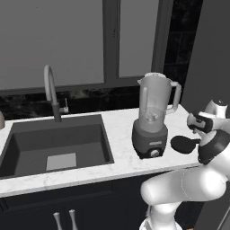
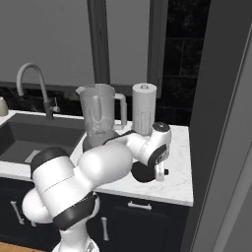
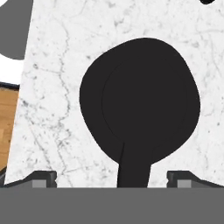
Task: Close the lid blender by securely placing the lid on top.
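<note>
**Lid flat on the worktop, my end effector spread above it**

My end effector (image 3: 112,177) hangs over the lid (image 3: 140,98) with its fingers (image 3: 43,178) spread wide, one tip to each side of the lid's stem; neither tip touches it. The lid is a flat black disc lying on the white marble worktop (image 3: 52,87), close to the front edge and towards the right end. In the left base view the lid (image 1: 183,143) sits just beside the blender (image 1: 153,117), on its right. The blender stands upright with its clear jar open at the top, handle facing right, dark base and silver knob facing the front edge. The sink (image 1: 56,143) with its curved faucet (image 1: 51,92) takes up the worktop's left part. Behind the blender, near the back edge, a pale cylinder (image 2: 144,108) stands upright.
</note>
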Controlling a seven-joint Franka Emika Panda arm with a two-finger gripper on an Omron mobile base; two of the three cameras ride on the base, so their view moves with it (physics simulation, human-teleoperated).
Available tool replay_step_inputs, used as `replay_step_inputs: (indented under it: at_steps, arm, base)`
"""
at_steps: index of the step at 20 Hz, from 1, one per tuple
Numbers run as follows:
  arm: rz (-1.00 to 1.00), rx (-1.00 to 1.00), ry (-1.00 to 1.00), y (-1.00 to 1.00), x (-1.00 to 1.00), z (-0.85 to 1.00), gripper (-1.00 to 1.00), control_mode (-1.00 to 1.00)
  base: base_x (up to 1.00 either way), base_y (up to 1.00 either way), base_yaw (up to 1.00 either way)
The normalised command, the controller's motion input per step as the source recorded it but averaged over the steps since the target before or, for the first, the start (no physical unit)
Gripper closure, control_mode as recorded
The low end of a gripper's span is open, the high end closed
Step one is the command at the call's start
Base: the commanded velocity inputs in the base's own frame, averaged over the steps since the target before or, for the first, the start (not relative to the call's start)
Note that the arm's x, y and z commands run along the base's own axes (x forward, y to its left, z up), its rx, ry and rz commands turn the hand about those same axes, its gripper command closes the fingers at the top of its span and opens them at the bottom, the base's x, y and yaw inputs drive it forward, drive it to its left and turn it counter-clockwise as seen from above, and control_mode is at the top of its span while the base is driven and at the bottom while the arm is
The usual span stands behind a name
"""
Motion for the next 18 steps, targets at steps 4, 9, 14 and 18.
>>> replay_step_inputs:
  at_steps: [4, 9, 14, 18]
  arm:
    - [0.00, 0.00, 0.05, 0.00, 0.22, -0.13, -1.00, -1.00]
    - [0.00, 0.00, 0.06, -0.05, 0.12, -0.22, -1.00, -1.00]
    - [0.00, 0.00, 0.04, -0.13, 0.04, -0.13, -1.00, -1.00]
    - [0.00, 0.00, 0.00, -0.06, 0.04, -0.07, -1.00, -1.00]
  base:
    - [0.00, 0.00, 0.00]
    - [0.00, 0.00, 0.00]
    - [0.00, 0.00, 0.00]
    - [0.00, 0.00, 0.00]
